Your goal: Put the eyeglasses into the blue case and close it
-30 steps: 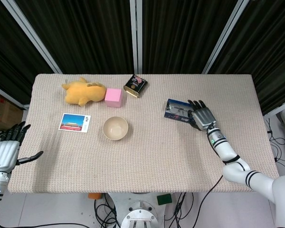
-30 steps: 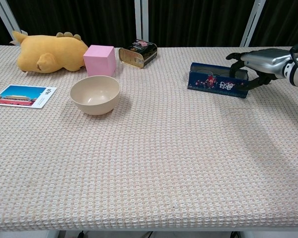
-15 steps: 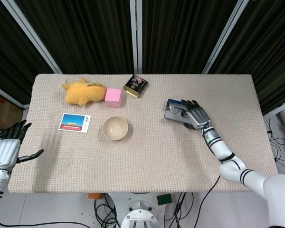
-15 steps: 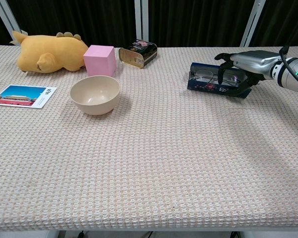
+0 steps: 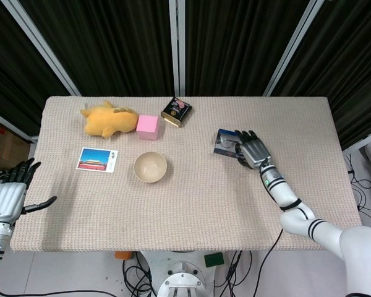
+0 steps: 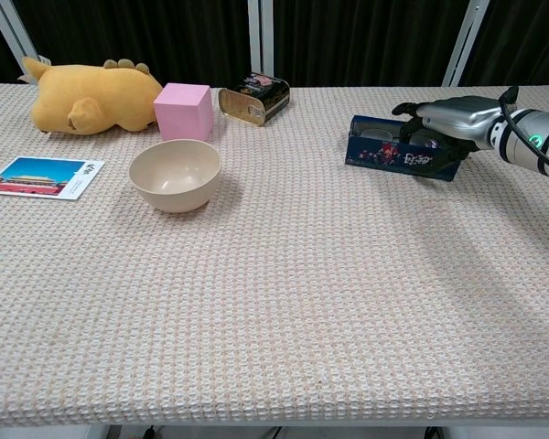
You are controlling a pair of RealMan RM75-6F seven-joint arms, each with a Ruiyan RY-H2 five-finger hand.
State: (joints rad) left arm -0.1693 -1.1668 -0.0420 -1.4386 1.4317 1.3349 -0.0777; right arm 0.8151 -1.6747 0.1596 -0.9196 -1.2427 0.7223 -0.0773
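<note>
— Two hands are in sight. Where is each?

— The right hand (image 5: pixel 253 150) lies over the blue case (image 6: pixel 398 154) on the right part of the worktop (image 5: pixel 191 204), palm down. Its fingers (image 6: pixel 410 109) reach across the open top of the case and touch it.

— And the eyeglasses?

— The eyeglasses (image 6: pixel 377 133) sit inside the case; from the chest view a lens shows above the front wall, under the dark fingers. From the head view a bit of the frame shows at the left end of the case (image 5: pixel 224 143).

— Is that hand gripping anything?

— I cannot tell. The fingers are stretched out and slightly curved over the case, but whether they hold the glasses or only rest on them is hidden.

— The left hand?

— The left hand (image 5: pixel 6 197) hangs off the near left edge of the worktop, fingers spread wide and holding nothing.

— What else is on the worktop?

— A yellow plush toy (image 6: pixel 87 94), a pink cube (image 6: pixel 183 111) just beside it, a dark tin (image 6: pixel 252 97), a beige bowl (image 6: pixel 175 174) and a postcard (image 6: pixel 42 176), all well apart from the case.
</note>
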